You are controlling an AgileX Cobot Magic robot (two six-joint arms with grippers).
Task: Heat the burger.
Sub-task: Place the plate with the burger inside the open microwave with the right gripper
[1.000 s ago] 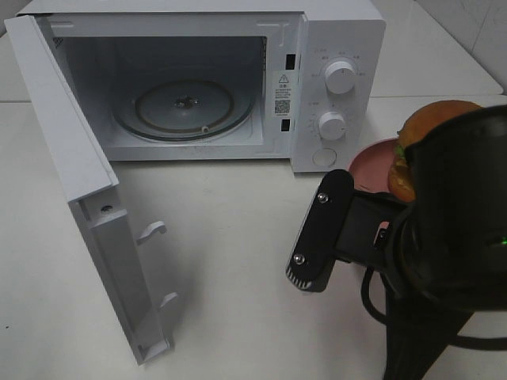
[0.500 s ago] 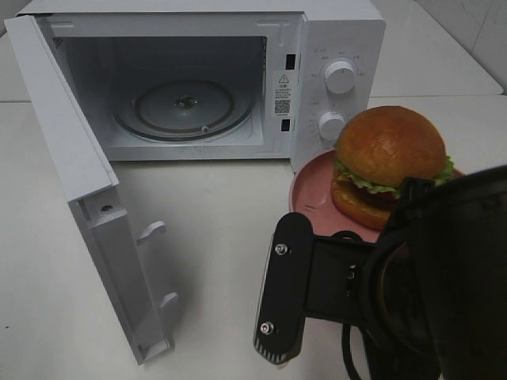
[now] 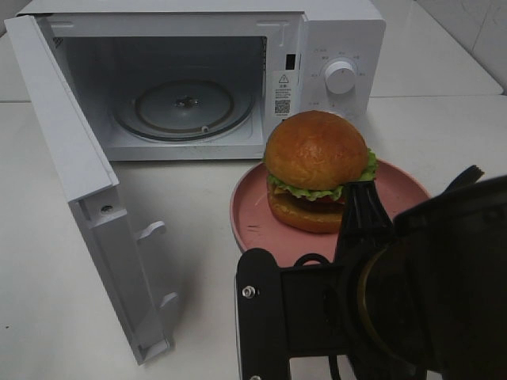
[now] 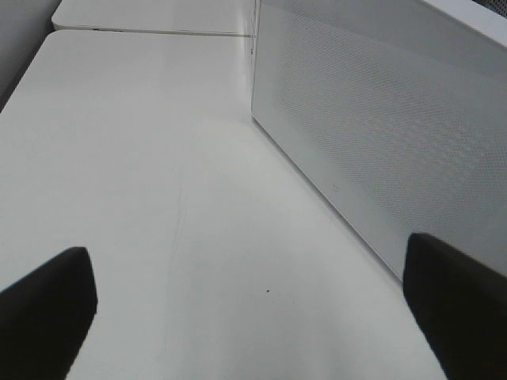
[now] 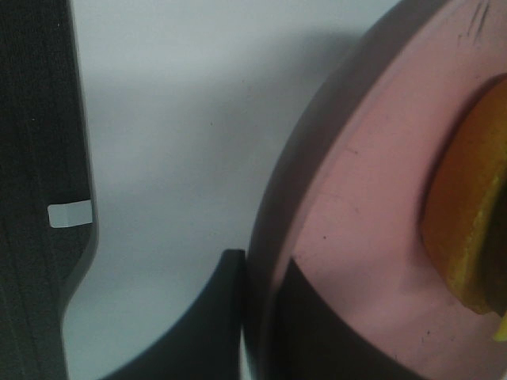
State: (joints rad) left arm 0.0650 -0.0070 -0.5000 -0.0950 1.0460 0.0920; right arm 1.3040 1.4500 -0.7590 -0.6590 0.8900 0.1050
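Observation:
The burger (image 3: 317,169), with glossy brown buns and a green lettuce frill, sits on a round pink plate (image 3: 252,214). My right gripper (image 5: 257,273) is shut on the plate's near rim, one finger above it and one below. The plate hangs above the white table in front of the microwave's control panel. In the right wrist view the burger's bun (image 5: 467,229) shows at the edge. The microwave (image 3: 333,32) stands with its door (image 3: 71,166) swung wide and its glass turntable (image 3: 184,107) bare. My left gripper (image 4: 253,317) is open over bare table.
My right arm (image 3: 428,301) fills the lower right of the high view and hides the table there. The open door juts out toward the front left. In the left wrist view a white perforated microwave panel (image 4: 380,119) stands close beside the gripper.
The plate with the burger has travelled left, from beside the microwave's knobs to in front of its panel, nearer the open cavity. My right arm came along with it. The left gripper is unchanged.

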